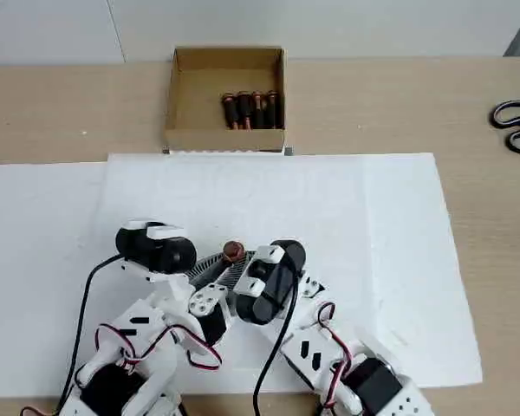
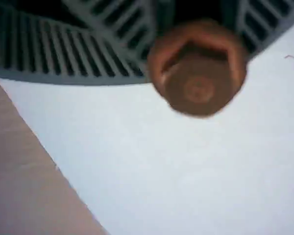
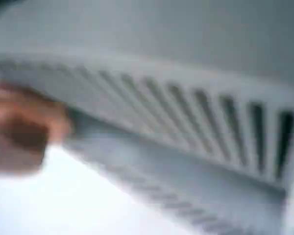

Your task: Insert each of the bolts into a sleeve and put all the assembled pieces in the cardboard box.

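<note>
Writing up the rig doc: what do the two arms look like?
Both arms have white printed links, black servo blocks and slatted grey grippers. Red, white and black wire bundles loop along the links; a thicker black cable trails from each wrist.

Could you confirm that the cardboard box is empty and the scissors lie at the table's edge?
Not quite: the high view shows several assembled pieces lying in the cardboard box. The scissors do lie at the edge of the table.
</note>
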You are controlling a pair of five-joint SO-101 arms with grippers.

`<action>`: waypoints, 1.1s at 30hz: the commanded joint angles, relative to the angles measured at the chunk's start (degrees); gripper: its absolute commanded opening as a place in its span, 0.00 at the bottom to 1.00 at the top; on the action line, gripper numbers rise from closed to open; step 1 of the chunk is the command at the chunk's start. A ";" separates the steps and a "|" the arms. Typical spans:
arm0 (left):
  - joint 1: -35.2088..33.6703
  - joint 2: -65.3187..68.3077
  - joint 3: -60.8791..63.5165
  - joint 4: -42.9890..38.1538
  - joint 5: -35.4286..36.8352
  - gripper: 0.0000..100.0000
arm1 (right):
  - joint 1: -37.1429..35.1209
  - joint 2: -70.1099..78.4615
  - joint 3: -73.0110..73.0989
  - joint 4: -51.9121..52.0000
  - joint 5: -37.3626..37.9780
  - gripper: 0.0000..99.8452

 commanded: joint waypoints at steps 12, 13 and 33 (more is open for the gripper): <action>0.62 0.09 -3.38 3.87 -5.63 0.20 | 2.24 -0.57 -3.43 -3.21 0.53 0.00; 0.62 0.09 -3.82 4.75 -5.98 0.20 | 3.38 -0.57 -3.52 -3.21 0.53 0.00; -18.73 -0.18 -8.84 10.81 -10.55 0.01 | 11.12 -0.48 -2.55 -3.12 0.53 0.00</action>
